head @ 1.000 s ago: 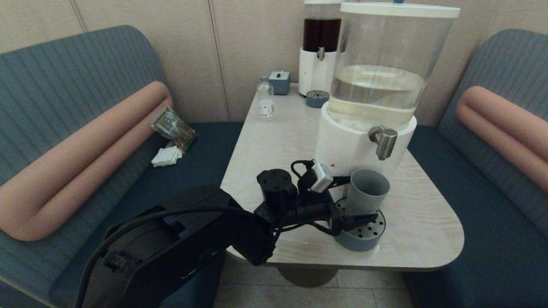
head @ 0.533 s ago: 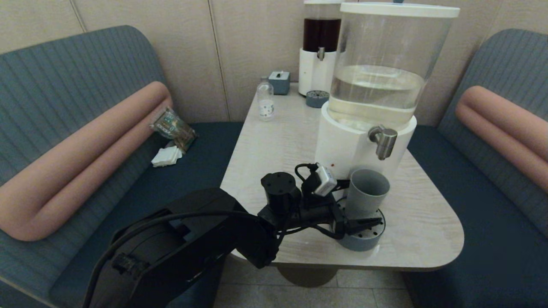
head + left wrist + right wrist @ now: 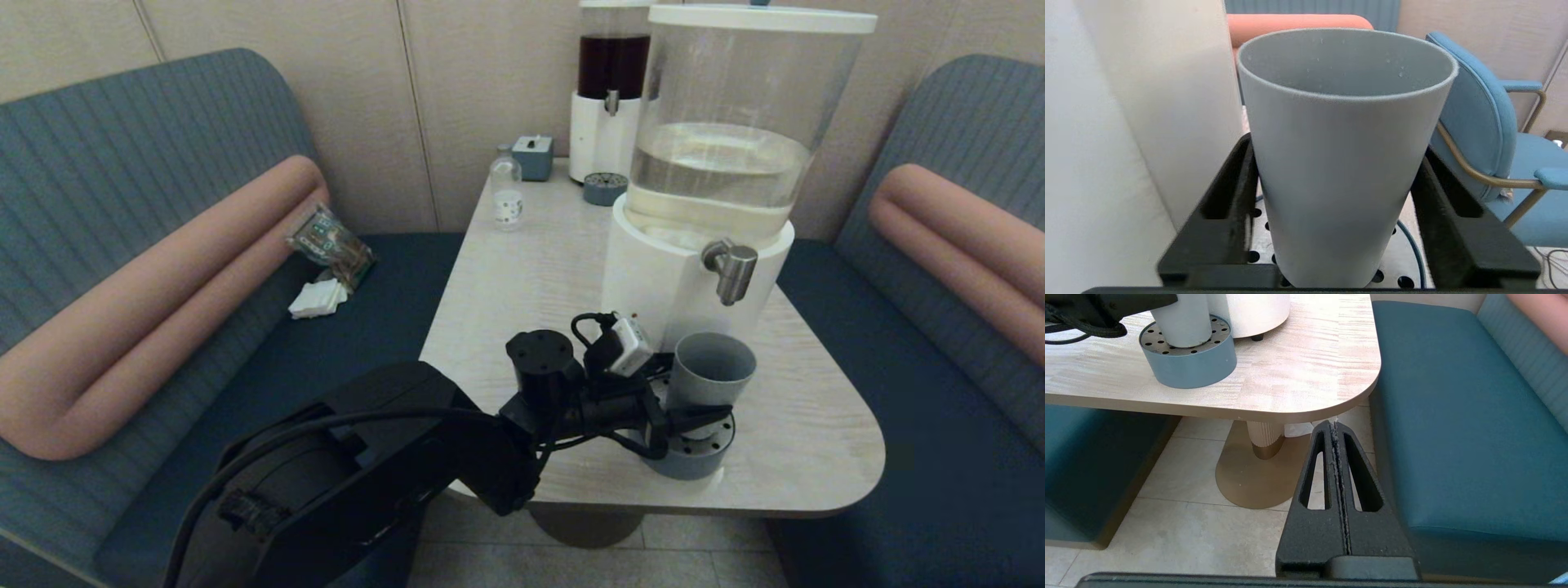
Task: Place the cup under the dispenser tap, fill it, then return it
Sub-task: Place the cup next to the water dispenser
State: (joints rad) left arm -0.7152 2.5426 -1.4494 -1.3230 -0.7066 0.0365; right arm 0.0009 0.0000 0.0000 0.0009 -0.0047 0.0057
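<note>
The left tool (image 3: pixel 690 400) has its fingers (image 3: pixel 1229 204) clamped on either side of the cup (image 3: pixel 709 371), low on its body. The cup stands upright on the round perforated drip tray (image 3: pixel 694 457) on the surface (image 3: pixel 522 269), below and slightly to the left of the dispenser tap (image 3: pixel 732 269). In the head view the arm hides the cup's base and part of the tray (the far finger is mostly covered by the cup). The cup's bottom is out of sight, so any liquid inside cannot be made out. The right tool (image 3: pixel 1336 428) hangs below the surface's edge by the bench seat (image 3: pixel 1453 416), its fingers pressed together.
</note>
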